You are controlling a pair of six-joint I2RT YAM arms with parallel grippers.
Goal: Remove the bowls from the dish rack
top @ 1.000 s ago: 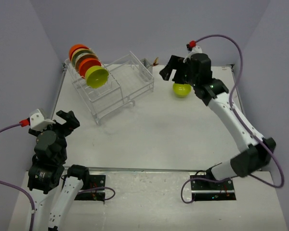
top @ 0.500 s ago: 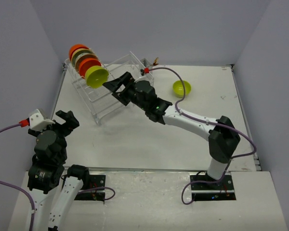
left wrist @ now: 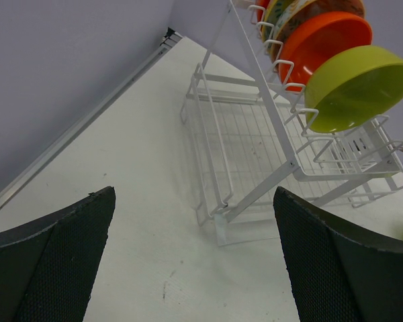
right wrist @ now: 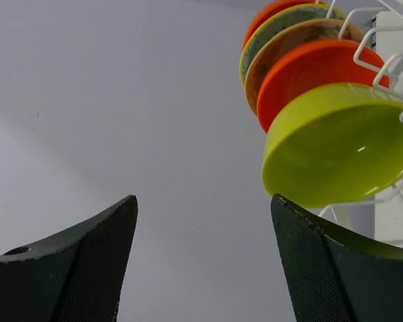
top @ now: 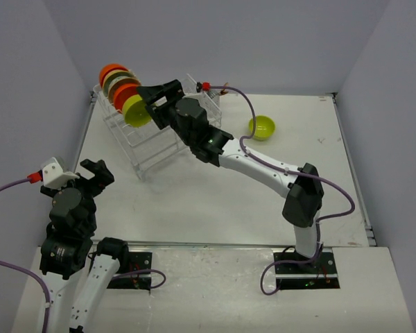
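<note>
dish rack [top: 168,133]: five bowls [top: 123,89] on edge, two orange, two pale-rimmed, one lime-green at the front | table [top: 194,201]: one loose lime-green bowl [top: 261,127], well apart | right gripper [top: 148,103]: spread, empty, beside the front one | left gripper [top: 87,173]: spread, empty

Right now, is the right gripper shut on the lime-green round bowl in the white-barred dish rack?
No; the right gripper is open, with the lime-green bowl in the dish rack beyond its fingertips.

Six bowls [top: 135,111], one dish rack [top: 152,147]
</note>
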